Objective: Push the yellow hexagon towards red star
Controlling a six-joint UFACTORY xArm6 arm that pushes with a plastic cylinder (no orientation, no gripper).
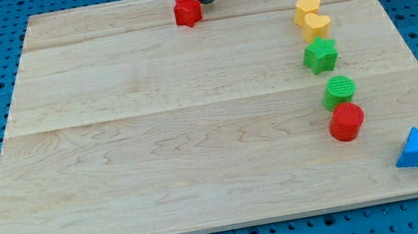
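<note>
While my tip (207, 1) rests at the board's top edge, just to the right of the red star (187, 11), it has no claw to open or close, only a bare rod. The yellow hexagon (307, 8) sits well apart at the view's right, touching a yellow heart (315, 26), seemingly unpushed. Open wooden board (154, 143) lies between them.

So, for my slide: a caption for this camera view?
My tip beside the red star, far from the yellow hexagon.
</note>
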